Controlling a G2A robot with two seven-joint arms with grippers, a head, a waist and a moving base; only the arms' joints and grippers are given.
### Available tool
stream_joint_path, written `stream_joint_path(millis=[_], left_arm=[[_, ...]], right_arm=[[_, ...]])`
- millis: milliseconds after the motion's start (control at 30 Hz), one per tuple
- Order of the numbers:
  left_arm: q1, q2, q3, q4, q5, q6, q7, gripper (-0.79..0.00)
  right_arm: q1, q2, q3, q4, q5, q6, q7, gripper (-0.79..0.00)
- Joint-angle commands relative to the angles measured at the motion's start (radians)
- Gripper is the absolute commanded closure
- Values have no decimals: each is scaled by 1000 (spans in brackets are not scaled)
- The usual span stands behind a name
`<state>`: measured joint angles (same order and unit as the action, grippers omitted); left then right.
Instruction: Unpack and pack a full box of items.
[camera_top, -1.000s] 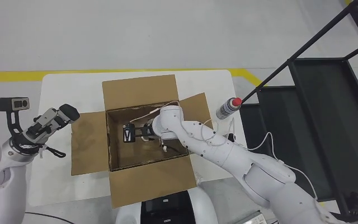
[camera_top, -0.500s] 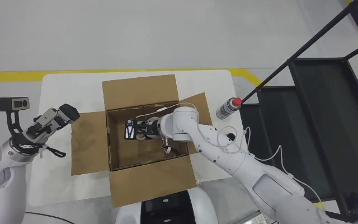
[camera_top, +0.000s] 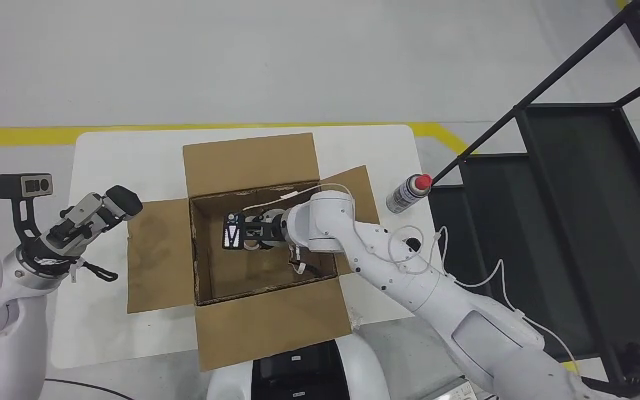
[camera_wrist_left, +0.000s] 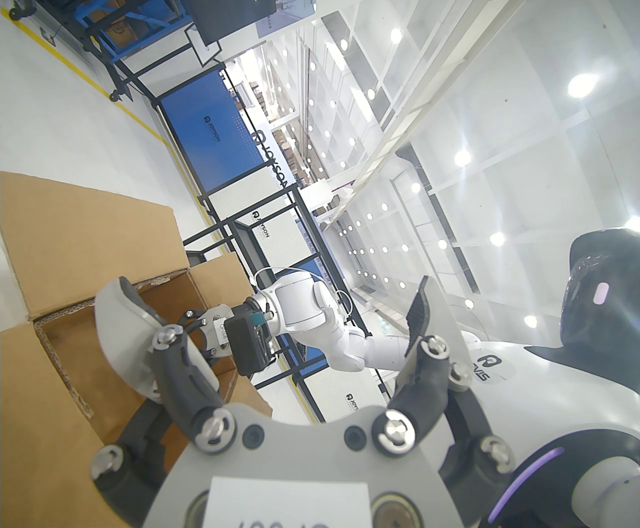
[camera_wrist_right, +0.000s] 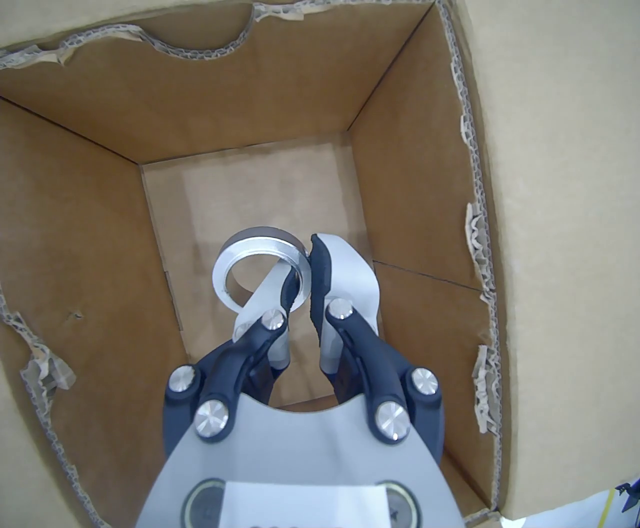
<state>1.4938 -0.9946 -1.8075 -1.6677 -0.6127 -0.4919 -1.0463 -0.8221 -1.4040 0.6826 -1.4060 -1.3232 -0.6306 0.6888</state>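
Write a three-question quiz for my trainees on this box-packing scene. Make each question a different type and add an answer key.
1. True or false: the left gripper is shut on an item.
2. Multiple choice: what does the right gripper pinch inside the cardboard box? A) a sponge B) a silver ring C) a cup
3. Fill the gap: the red-capped can lies ____ the cardboard box (inside or outside).

Key
1. False: its fingers are spread with nothing between them.
2. B: the fingers are shut on the ring's wall.
3. Outside, on the right arm's side.
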Motion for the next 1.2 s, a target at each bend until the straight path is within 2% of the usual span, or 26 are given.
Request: stream_joint_path(millis=[0, 133, 267, 433, 633, 800, 900, 1033, 1167], left_arm=[[0, 0, 0, 0, 0, 0, 0, -785], [0, 0, 0, 0, 0, 0, 0, -785], [0, 0, 0, 0, 0, 0, 0, -785], [0, 0, 0, 0, 0, 0, 0, -785], [0, 0, 0, 0, 0, 0, 0, -785], [0, 0, 0, 0, 0, 0, 0, -785], [0, 0, 0, 0, 0, 0, 0, -785], [0, 0, 0, 0, 0, 0, 0, -785], [0, 0, 0, 0, 0, 0, 0, -785]], right_arm=[[0, 0, 0, 0, 0, 0, 0, 0], [-17, 0, 7, -2, 48, -18, -44, 0], [-50, 32, 110, -50, 146, -162, -119, 0], [-167, 101, 338, -178, 220, -287, -119, 0], [-387, 174, 673, -351, 288, -379, -162, 0], [-599, 210, 918, -501, 313, -381, -224, 0], [-715, 221, 1021, -562, 309, -377, -249, 0], [-836, 230, 1092, -612, 275, -364, -246, 0], [-915, 235, 1119, -628, 231, -348, -244, 0]])
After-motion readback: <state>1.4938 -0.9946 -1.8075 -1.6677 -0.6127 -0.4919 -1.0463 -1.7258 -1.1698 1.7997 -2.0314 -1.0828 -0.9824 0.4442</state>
